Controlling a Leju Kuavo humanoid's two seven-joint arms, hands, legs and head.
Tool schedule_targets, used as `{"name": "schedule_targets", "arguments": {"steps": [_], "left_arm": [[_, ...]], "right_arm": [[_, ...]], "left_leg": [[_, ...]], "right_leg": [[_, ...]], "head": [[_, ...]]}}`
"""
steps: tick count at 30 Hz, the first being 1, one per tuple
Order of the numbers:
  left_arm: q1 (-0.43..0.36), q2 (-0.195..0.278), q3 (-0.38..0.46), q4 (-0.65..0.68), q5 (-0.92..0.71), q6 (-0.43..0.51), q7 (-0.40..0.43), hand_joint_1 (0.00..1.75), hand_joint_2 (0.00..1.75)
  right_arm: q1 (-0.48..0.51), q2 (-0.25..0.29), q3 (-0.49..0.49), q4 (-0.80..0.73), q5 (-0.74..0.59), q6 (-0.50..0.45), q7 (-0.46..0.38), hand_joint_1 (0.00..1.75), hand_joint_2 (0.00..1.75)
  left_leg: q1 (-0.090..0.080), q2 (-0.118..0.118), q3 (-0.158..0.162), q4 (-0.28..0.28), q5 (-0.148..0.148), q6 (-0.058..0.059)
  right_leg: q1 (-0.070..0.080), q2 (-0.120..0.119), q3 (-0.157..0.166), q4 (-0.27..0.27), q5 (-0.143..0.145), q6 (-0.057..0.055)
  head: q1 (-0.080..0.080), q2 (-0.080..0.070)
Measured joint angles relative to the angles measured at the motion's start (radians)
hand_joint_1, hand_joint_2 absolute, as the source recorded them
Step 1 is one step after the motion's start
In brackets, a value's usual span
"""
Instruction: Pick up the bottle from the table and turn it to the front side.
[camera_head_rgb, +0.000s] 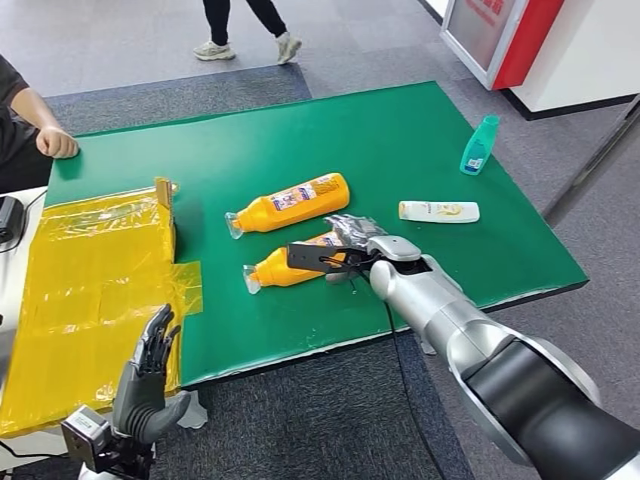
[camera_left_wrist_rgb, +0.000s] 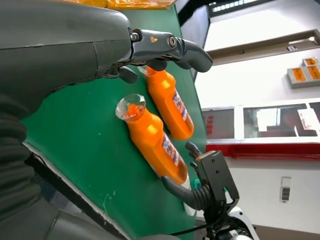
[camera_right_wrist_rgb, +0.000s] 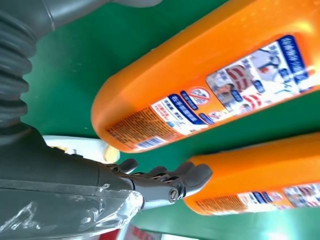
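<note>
From the head view, your right hand (camera_head_rgb: 355, 250) lies over the nearer orange bottle (camera_head_rgb: 283, 268) on the green mat (camera_head_rgb: 423, 140); whether it grips, you cannot tell. Your left hand (camera_head_rgb: 147, 375) hangs open. The right wrist view shows its fingers (camera_right_wrist_rgb: 181, 180) beside that bottle's base

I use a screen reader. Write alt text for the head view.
The right hand reaches over the nearer orange bottle on a green table; a second orange bottle lies just beyond. The left hand is raised, fingers apart.
</note>
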Motion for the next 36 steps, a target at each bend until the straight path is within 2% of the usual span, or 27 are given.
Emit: {"name": "schedule_targets", "arguments": {"steps": [2,4,5,6,8,9,10,11,12,13,14,15,17,19,21,23,25,31,36], "left_arm": [[0.000,0.004,-0.006,-0.002,0.000,0.006,0.000,0.00,0.00],[-0.001,0.008,-0.012,-0.006,0.001,0.013,0.000,0.00,0.00],[-0.003,0.009,-0.015,-0.007,0.002,0.016,0.000,0.00,0.00],[-0.004,0.010,-0.017,-0.007,0.003,0.017,0.000,0.00,0.00],[-0.005,0.013,-0.020,-0.007,0.006,0.021,0.000,0.00,0.00],[-0.005,0.014,-0.022,-0.007,0.008,0.022,0.000,0.00,0.00],[-0.005,0.015,-0.022,-0.007,0.010,0.024,0.000,0.00,0.00],[-0.004,0.016,-0.023,-0.007,0.012,0.025,0.000,0.00,0.00],[-0.004,0.017,-0.023,-0.007,0.013,0.025,0.000,0.00,0.00],[-0.005,0.019,-0.023,-0.007,0.015,0.026,0.000,0.00,0.00],[-0.005,0.020,-0.023,-0.007,0.016,0.028,0.000,0.00,0.00],[-0.005,0.021,-0.023,-0.007,0.018,0.029,0.000,0.00,0.00],[-0.004,0.023,-0.024,-0.008,0.021,0.031,0.000,0.00,0.00],[-0.004,0.025,-0.024,-0.008,0.025,0.031,0.000,0.00,0.00],[-0.005,0.026,-0.024,-0.007,0.029,0.029,0.000,0.00,0.00],[-0.006,0.026,-0.023,-0.005,0.031,0.024,0.000,0.00,0.00],[-0.006,0.024,-0.023,-0.003,0.028,0.021,0.000,0.00,0.00],[-0.005,0.017,-0.021,0.003,0.006,0.013,0.000,0.00,0.00],[-0.005,0.017,-0.021,0.004,0.002,0.013,0.000,0.00,0.00]], "right_arm": [[-0.001,0.000,-0.003,-0.005,0.002,-0.005,-0.005,0.00,0.00],[-0.004,0.000,-0.004,-0.012,0.004,-0.004,-0.007,0.00,0.00],[-0.007,0.000,-0.005,-0.014,0.004,-0.003,-0.007,0.00,0.00],[-0.009,0.000,-0.005,-0.015,0.005,-0.002,-0.008,0.00,0.00],[-0.008,0.000,-0.005,-0.015,0.005,0.000,-0.010,0.00,0.00],[-0.005,0.000,-0.005,-0.015,0.006,0.000,-0.010,0.00,0.00],[-0.002,0.000,-0.005,-0.015,0.006,0.000,-0.011,0.00,0.00],[0.000,0.000,-0.005,-0.015,0.006,0.000,-0.011,0.00,0.00],[0.000,0.000,-0.005,-0.015,0.007,0.000,-0.012,0.00,0.00],[-0.002,0.000,-0.005,-0.015,0.008,-0.001,-0.012,0.00,0.00],[-0.003,0.000,-0.005,-0.015,0.010,0.000,-0.013,0.00,0.00],[-0.003,0.000,-0.005,-0.015,0.011,0.000,-0.013,0.00,0.00],[0.001,0.001,-0.005,-0.015,0.014,0.002,-0.013,0.00,0.00],[0.006,0.000,-0.004,-0.013,0.017,0.007,-0.012,0.00,0.00],[0.011,0.000,-0.004,-0.010,0.019,0.011,-0.010,0.00,0.00],[0.019,0.000,-0.004,-0.008,0.020,0.013,-0.008,0.00,0.87],[0.024,-0.001,-0.004,-0.006,0.021,0.015,-0.007,0.00,1.75],[0.036,-0.006,-0.003,0.002,0.021,0.046,-0.006,0.00,1.75],[0.033,-0.005,0.000,0.003,0.021,0.060,-0.010,0.00,1.75]], "left_leg": [[-0.001,0.001,0.004,-0.007,0.002,0.008],[0.002,0.007,0.020,-0.034,0.012,0.018],[0.004,0.012,0.030,-0.048,0.017,0.020],[0.006,0.016,0.036,-0.055,0.019,0.021],[0.007,0.023,0.040,-0.057,0.015,0.019],[0.009,0.024,0.042,-0.056,0.012,0.016],[0.012,0.025,0.044,-0.054,0.008,0.012],[0.016,0.025,0.047,-0.049,0.001,0.005],[0.021,0.025,0.051,-0.042,-0.008,-0.004],[0.024,0.026,0.052,-0.034,-0.019,-0.014],[0.026,0.026,0.052,-0.024,-0.029,-0.024],[0.025,0.027,0.052,-0.017,-0.036,-0.032],[0.023,0.027,0.051,-0.015,-0.038,-0.043],[0.022,0.027,0.053,-0.023,-0.034,-0.041],[0.021,0.027,0.053,-0.030,-0.029,-0.032],[0.020,0.027,0.052,-0.033,-0.024,-0.030],[0.020,0.027,0.051,-0.033,-0.020,-0.036],[0.024,0.029,0.053,-0.042,-0.031,-0.064],[0.023,0.029,0.053,-0.040,-0.027,-0.054]], "right_leg": [[-0.003,0.003,0.005,-0.011,0.005,0.007],[-0.001,-0.012,0.003,-0.012,0.003,0.012],[0.001,-0.025,-0.012,0.015,-0.011,0.013],[0.001,-0.040,-0.039,0.066,-0.034,0.012],[0.000,-0.051,-0.113,0.201,-0.086,0.016],[-0.002,-0.053,-0.139,0.245,-0.095,0.019],[-0.004,-0.055,-0.147,0.253,-0.084,0.022],[-0.007,-0.057,-0.133,0.219,-0.055,0.026],[-0.012,-0.062,-0.103,0.155,-0.017,0.032],[-0.013,-0.065,-0.070,0.093,0.005,0.038],[-0.014,-0.065,-0.045,0.046,0.018,0.034],[-0.015,-0.064,-0.033,0.025,0.017,0.027],[-0.015,-0.057,-0.035,0.028,0.008,0.004],[-0.017,-0.054,-0.041,0.032,0.008,-0.001],[-0.021,-0.048,-0.048,0.032,0.009,-0.002],[-0.022,-0.043,-0.054,0.031,0.009,-0.004],[-0.020,-0.038,-0.057,0.031,0.010,-0.007],[-0.012,-0.036,-0.054,0.028,0.010,-0.015],[-0.012,-0.037,-0.041,0.012,0.022,-0.009]], "head": [[-0.001,0.000],[0.001,0.000],[0.003,0.000],[0.005,0.000],[0.006,0.000],[0.006,0.000],[0.006,0.000],[0.007,0.000],[0.007,0.000],[0.009,0.000],[0.012,0.000],[0.012,0.000],[0.011,0.000],[0.009,0.000],[0.008,0.000],[0.009,0.000],[0.009,0.000],[0.010,0.000],[0.010,0.000]]}}
